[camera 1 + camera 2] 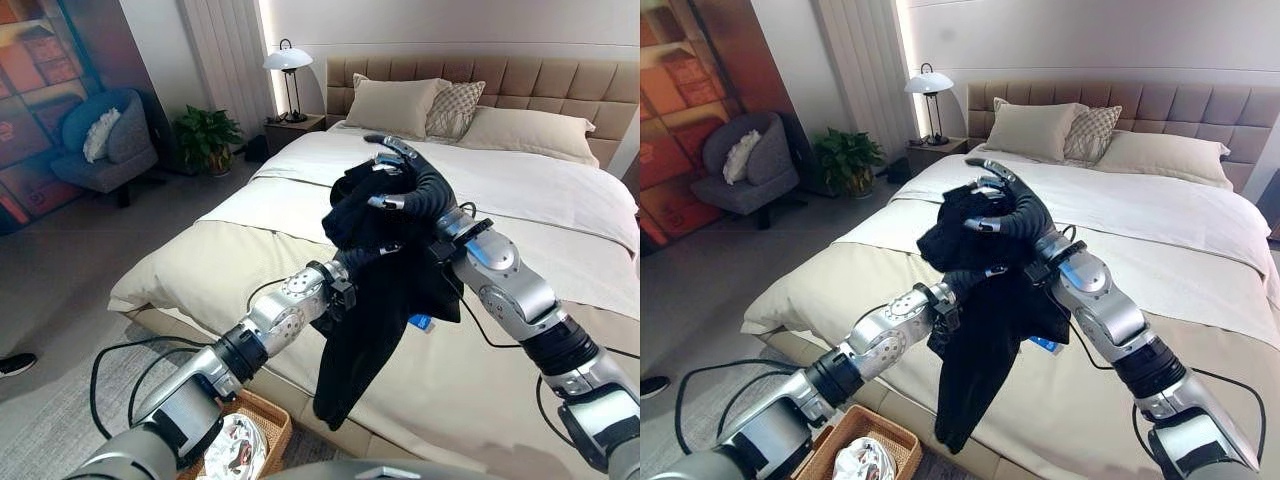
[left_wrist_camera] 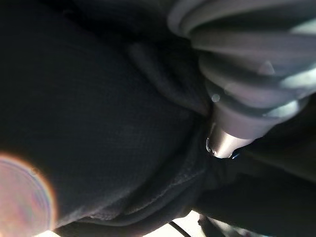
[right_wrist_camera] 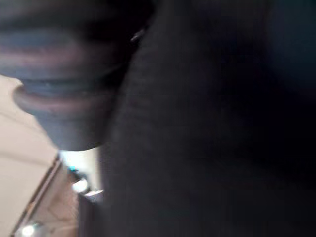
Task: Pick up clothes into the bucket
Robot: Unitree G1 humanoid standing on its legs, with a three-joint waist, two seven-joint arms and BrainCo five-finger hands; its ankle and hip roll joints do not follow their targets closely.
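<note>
2 hands lift one black cloth garment (image 1: pixel 375 300) above the beige bed (image 1: pixel 520 330). Low at left, the woven wicker bucket (image 1: pixel 845 440) already holds pale clothing. The left hand (image 1: pixel 385 250) seems buried in fabric and grips it; the right hand (image 1: pixel 400 175) curls around the bundle. Gather the hanging tail before swinging over the bucket.

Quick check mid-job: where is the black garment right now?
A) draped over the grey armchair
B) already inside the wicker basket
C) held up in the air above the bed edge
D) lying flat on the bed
C: the black garment hangs from both hands, clear of the bed, with the wicker basket below near the left arm.
</note>
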